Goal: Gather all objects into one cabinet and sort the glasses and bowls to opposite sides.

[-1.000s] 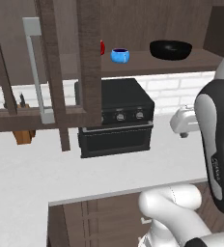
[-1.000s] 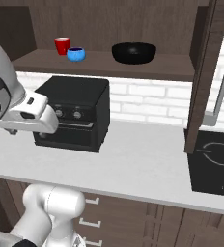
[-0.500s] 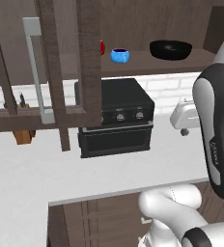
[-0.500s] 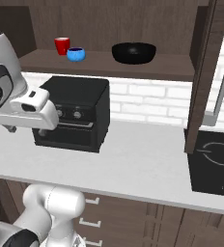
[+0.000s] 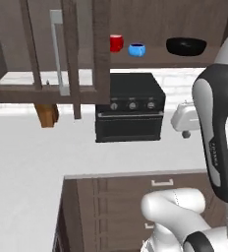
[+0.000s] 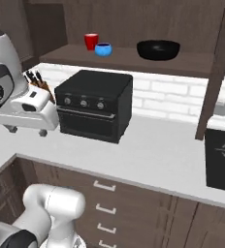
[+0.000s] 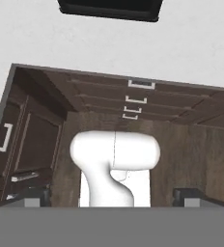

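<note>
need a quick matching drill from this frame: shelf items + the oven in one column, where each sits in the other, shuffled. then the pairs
Things:
1. red cup
2. blue mug
3. black bowl
4. black oven

Places (as seen in the right base view):
A. on the counter, under the shelf
B. right part of the shelf, apart from the other two
C. leftmost on the shelf
D. on the shelf just right of the red cup, close beside it

Pairs: 1-C, 2-D, 3-B, 4-A
</note>
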Tool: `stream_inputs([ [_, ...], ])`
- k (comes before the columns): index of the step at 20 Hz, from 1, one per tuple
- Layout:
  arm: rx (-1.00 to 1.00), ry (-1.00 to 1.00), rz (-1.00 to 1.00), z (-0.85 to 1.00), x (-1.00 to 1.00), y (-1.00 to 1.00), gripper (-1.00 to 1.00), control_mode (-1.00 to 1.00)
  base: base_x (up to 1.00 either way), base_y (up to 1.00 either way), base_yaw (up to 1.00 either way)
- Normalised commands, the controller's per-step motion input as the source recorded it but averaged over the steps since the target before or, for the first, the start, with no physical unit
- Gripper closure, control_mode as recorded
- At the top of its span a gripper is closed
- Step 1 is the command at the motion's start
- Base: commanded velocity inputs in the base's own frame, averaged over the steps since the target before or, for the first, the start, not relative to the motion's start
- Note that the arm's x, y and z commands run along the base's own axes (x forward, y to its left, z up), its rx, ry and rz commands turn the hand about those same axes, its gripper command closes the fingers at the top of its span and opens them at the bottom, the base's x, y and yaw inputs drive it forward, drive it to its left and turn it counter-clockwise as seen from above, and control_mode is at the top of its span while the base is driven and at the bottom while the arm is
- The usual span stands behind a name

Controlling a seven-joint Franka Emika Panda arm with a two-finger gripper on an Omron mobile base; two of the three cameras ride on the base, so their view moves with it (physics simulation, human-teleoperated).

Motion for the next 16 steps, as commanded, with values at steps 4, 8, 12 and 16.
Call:
stream_inputs([
  [4, 0.00, 0.00, 0.00, 0.00, 0.00, 0.00, -1.00, 1.00, -0.34, 0.07, 0.86],
  [8, 0.00, 0.00, 0.00, 0.00, 0.00, 0.00, -1.00, 1.00, 0.01, 0.00, 0.95],
  [12, 0.00, 0.00, 0.00, 0.00, 0.00, 0.00, -1.00, 1.00, 0.05, 0.00, 0.92],
  [16, 0.00, 0.00, 0.00, 0.00, 0.00, 0.00, -1.00, 1.00, 0.07, 0.01, 0.86],
])
